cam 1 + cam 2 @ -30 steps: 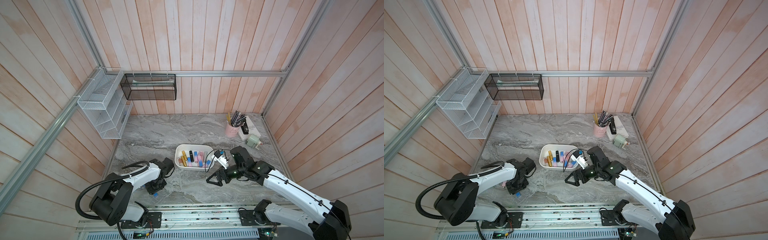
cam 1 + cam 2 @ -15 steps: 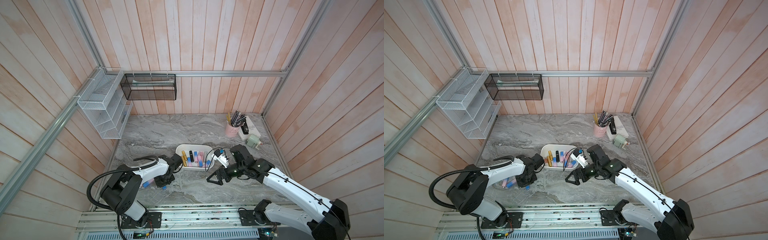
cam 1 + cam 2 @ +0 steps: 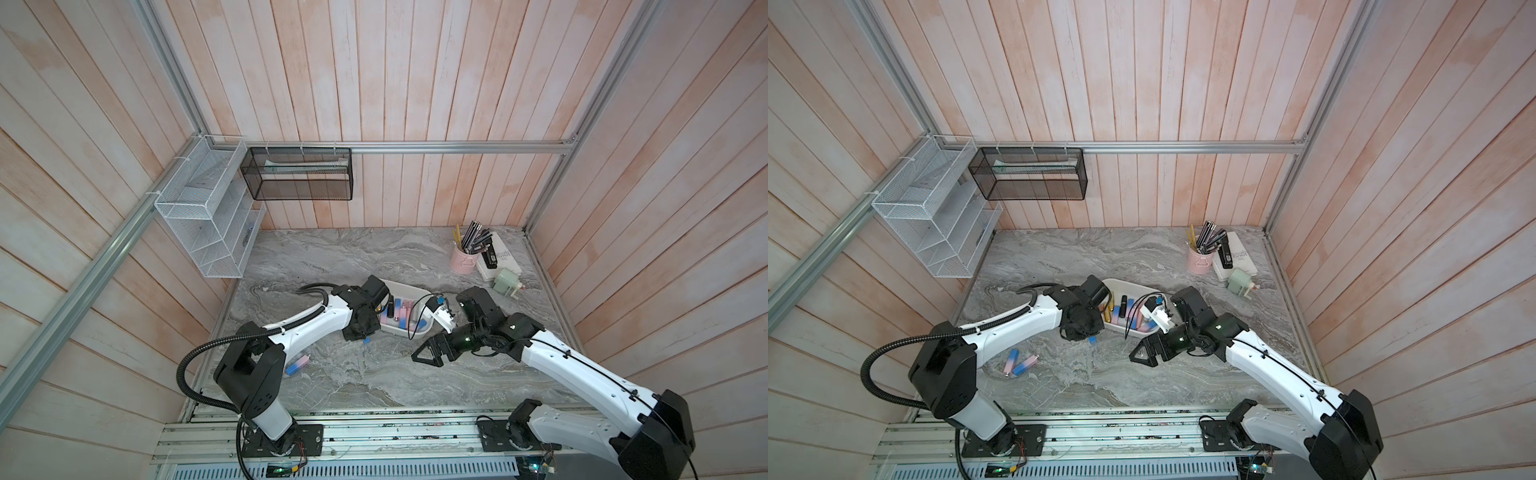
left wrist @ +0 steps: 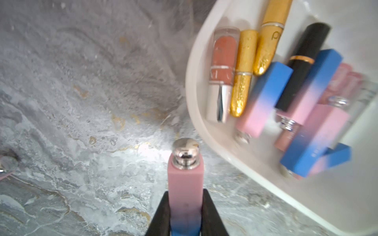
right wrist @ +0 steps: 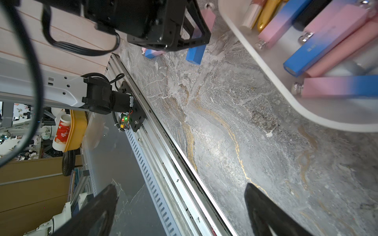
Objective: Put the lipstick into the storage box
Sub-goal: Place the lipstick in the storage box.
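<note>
In both top views the left hand (image 3: 362, 330) is hanging at the near left corner of the storage box (image 3: 401, 333), its wrist covering that end of the tub. Only the blue tip of the lipstick (image 3: 366, 340) is showing beneath, outside the rim, and the grip is hidden. The right hand (image 3: 432, 356) is hovering over the counter (image 3: 374, 257) just right of it, while that arm's white wrist camera (image 3: 442, 320) is reaching across the box's right end. Two loose sticks (image 3: 1025, 365) are lying near the left edge, beside the left arm. In the left wrist view the left hand (image 4: 185, 197) is pinching the lipstick (image 4: 185, 179), silver cap outward, above bare counter just beside the storage box (image 4: 194, 114). The tubes (image 4: 243, 81) inside are crowding together, the farthest blurring. In the right wrist view the right hand (image 5: 180, 186) is standing spread with nothing between its fingers (image 5: 263, 208), and the frame is cutting off the storage box (image 5: 337, 113).
</note>
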Controlling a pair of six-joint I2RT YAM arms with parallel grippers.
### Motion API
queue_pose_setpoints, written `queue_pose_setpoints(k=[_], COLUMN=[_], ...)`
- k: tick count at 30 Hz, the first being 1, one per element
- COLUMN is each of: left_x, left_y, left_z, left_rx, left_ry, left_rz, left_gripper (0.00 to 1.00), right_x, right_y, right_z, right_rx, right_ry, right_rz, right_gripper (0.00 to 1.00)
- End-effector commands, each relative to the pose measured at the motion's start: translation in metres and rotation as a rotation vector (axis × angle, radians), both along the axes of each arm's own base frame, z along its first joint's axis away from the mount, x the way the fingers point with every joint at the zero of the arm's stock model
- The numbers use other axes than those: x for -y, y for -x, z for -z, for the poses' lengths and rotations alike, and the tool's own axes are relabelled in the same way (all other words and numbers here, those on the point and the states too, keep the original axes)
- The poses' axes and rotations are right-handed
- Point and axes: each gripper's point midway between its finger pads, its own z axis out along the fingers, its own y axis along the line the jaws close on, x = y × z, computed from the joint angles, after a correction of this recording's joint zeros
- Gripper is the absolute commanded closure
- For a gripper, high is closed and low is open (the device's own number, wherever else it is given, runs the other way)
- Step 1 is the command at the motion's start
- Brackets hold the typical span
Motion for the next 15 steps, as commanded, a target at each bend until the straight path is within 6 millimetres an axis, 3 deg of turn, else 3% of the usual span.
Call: queue_pose_setpoints(k=[1, 6, 10, 15], left_x=[0.006, 0.014, 0.011, 0.008], left_y=[-0.006, -0.002, -0.016, -0.028], left_z=[-0.007, 0.001, -0.001, -0.021], left_rx=[-0.019, -0.087, -0.072, -0.047], left_ry=[-0.023, -0.019, 0.013, 0.025], left_rz=[0.095, 0.173, 0.19, 0.225], left_gripper=[0.88, 0.9, 0.9, 0.91], right_x=[-0.004, -0.012, -0.02, -0.028], right_y=[-0.015, -0.034, -0.048, -0.061], right_z=[-0.008, -0.012, -0.011, -0.017], right_rx=[0.024, 0.021, 0.015, 0.02], right_ry=[0.011, 0.027, 0.034, 0.045], right_rz=[0.038, 0.066, 0.088, 0.095], right_gripper=[0.02, 0.02, 0.02, 0.02])
